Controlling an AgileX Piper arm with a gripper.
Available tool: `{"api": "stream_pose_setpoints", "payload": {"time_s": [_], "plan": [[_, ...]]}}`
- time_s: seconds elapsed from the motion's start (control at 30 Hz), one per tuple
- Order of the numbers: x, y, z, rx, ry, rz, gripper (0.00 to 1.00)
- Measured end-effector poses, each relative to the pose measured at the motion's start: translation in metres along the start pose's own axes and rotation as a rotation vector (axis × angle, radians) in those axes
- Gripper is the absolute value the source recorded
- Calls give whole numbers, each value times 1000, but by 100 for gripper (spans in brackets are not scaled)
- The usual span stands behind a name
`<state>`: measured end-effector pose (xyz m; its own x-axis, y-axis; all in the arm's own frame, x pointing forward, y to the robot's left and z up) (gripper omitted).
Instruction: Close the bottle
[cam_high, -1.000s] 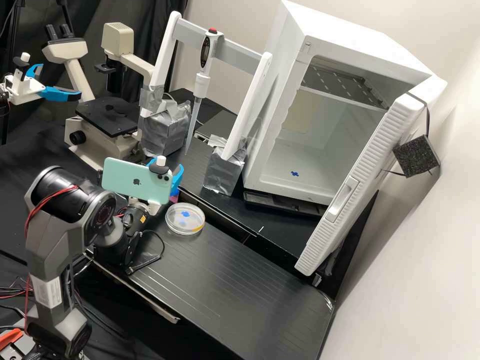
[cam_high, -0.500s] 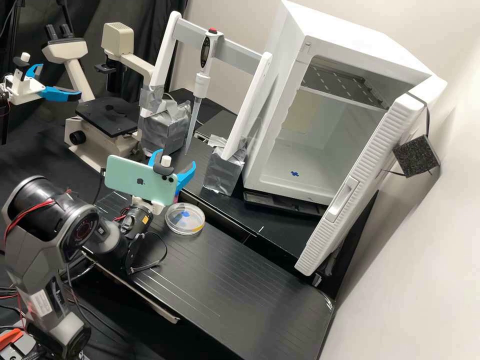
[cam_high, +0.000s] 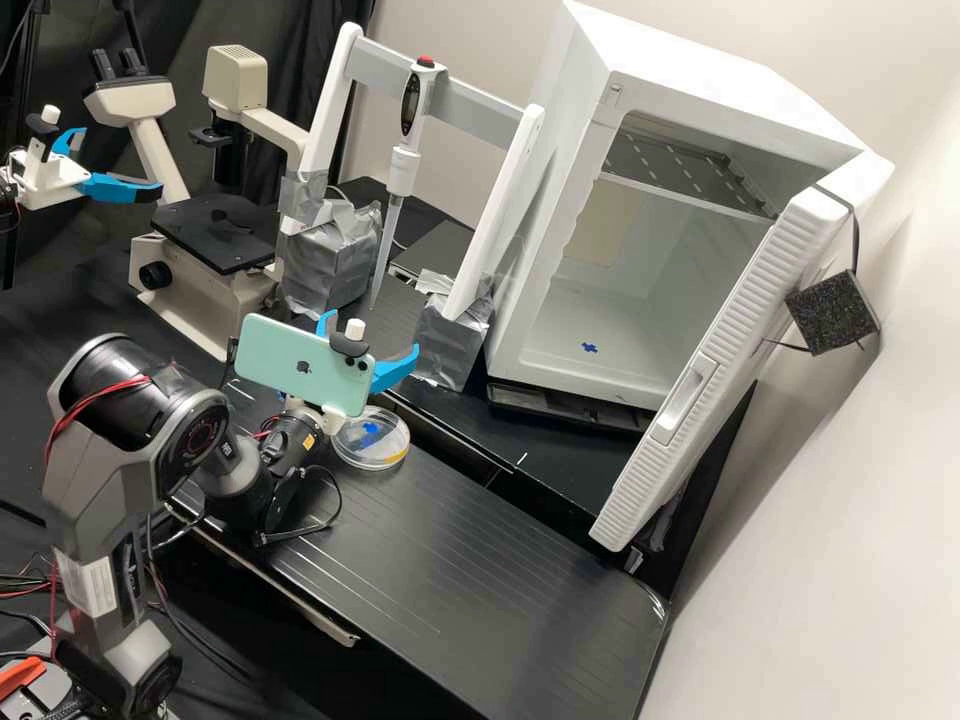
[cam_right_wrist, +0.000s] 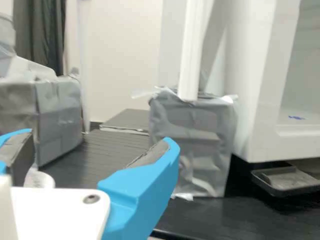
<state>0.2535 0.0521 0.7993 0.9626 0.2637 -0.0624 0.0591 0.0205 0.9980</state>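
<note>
Pale rounded piece (cam_right_wrist: 37, 179): lies close by one blue finger (cam_right_wrist: 145, 192) in the wrist view, within the opening; possibly belongs to the bottle, identity and fit of any cap uncertain.
Gripper (cam_high: 370, 337): hangs near the centre of the high view, slightly left; fingers well apart, apparently clamped on nothing.
Step in hand: seems to be alignment ahead of a grasp, with closure unproven.
Next move: calls for confirming bottle and cap, centring the fingers, then drawing together gently and squarely before any pressing or turning.
Phone (cam_high: 300, 360): rides at the wrist, left of centre in the high view; adds width, so needs allowance in any turn.
Round clear dish (cam_high: 375, 445): sits just below the phone in the frame; risks a knock from a lowered wrist.
Near taped block (cam_high: 452, 345): stands just beyond the fingers, right of them in the high view; limits forward reach.
Pipette (cam_high: 402, 165): hangs at upper centre, tip downward; warrants a low path.
White cabinet (cam_high: 545, 225): stands at upper right, door ajar; bounds sideways travel.
Black platform (cam_high: 480, 560): spreads across lower centre; probably offers the easiest retreat.
</note>
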Motion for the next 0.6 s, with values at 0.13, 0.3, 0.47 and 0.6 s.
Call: {"api": "stream_pose_setpoints", "payload": {"time_s": [0.13, 0.3, 0.47, 0.6], "plan": [[1, 1, 5, -1, -24, 1, 100], [2, -1, 8, -4, -36, -3, 100], [3, -6, 6, -3, -40, -15, 100], [3, -6, 6, -3, -38, -17, 100]]}}
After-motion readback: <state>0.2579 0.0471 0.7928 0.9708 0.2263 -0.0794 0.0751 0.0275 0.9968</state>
